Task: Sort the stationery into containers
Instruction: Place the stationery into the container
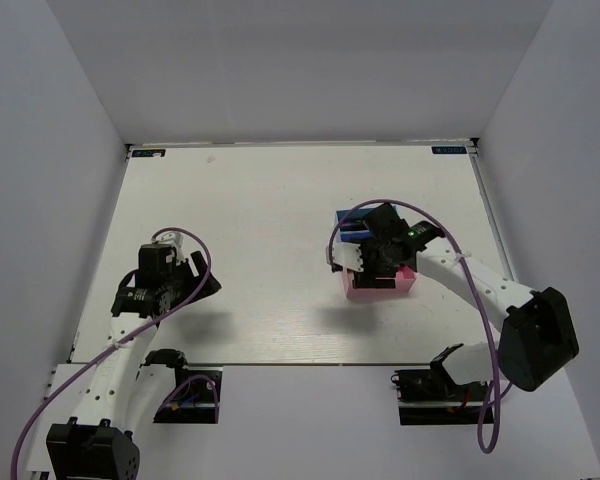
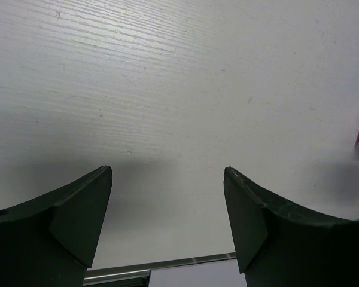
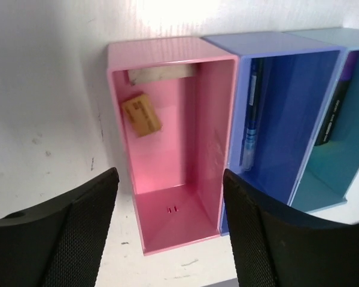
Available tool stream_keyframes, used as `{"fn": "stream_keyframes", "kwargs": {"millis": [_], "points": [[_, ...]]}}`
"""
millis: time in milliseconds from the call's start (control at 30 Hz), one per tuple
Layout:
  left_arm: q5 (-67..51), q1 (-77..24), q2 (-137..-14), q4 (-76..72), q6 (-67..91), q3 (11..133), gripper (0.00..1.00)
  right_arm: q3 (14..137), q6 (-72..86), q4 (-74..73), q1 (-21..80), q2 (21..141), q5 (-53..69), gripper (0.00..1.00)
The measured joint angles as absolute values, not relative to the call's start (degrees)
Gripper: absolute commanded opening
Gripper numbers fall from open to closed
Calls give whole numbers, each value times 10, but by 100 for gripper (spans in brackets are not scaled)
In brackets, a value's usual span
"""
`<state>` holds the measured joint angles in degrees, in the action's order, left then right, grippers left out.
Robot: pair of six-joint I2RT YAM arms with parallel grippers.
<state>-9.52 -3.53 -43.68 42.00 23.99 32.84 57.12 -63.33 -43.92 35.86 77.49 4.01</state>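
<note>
Risk: right gripper (image 3: pixel 170 178) spread, empty over pink tray (image 3: pixel 210 119); retract crooked, you clip rim; left gripper (image 2: pixel 167 173) spread, empty.

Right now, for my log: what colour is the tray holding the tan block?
Pink plastic tray, clearest in right wrist view.

You have a pink tray (image 3: pixel 209 119), a dark blue tray (image 3: pixel 299 101) and a cyan tray (image 3: pixel 332 179); a tan eraser (image 3: pixel 141 115), a pale grey eraser (image 3: pixel 161 73), a blue pen (image 3: pixel 251 125), a black, purple-capped marker (image 3: pixel 334 113); a white, faintly grained table (image 2: pixel 167 89).
</note>
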Motion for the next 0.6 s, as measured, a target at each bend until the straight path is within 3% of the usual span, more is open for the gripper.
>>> {"fn": "stream_keyframes", "kwargs": {"millis": [67,100,133,167,267,300,367,400,467,500,533,567,600], "points": [[-95,-35,-437,420,240,328,85,571,-615,-431,352,771,46,65],[-95,-35,-437,420,240,328,84,572,-604,-428,348,766,49,48],[-95,-35,-437,420,240,328,80,572,-595,-424,344,759,52,10],[-95,-35,-437,420,240,328,76,572,-580,-419,340,750,53,0],[-98,-35,-437,419,240,328,36,571,-489,-386,330,716,31,0],[-99,-35,-437,419,240,328,13,566,-444,-360,328,701,10,0],[-103,-35,-437,416,237,328,1,549,-373,-316,319,671,-32,0],[-110,-35,-436,414,232,328,0,542,-340,-301,312,659,-55,36],[-118,-35,-433,410,231,327,11,536,-277,-284,296,645,-95,50],[-126,-35,-429,406,228,326,25,535,-241,-277,287,642,-120,61],[-136,-35,-425,399,226,323,68,534,-211,-269,281,641,-142,73],[-147,-35,-422,394,221,321,86,532,-183,-262,274,639,-168,75],[-161,-35,-419,385,221,319,98,527,-166,-251,272,634,-196,75]]}}
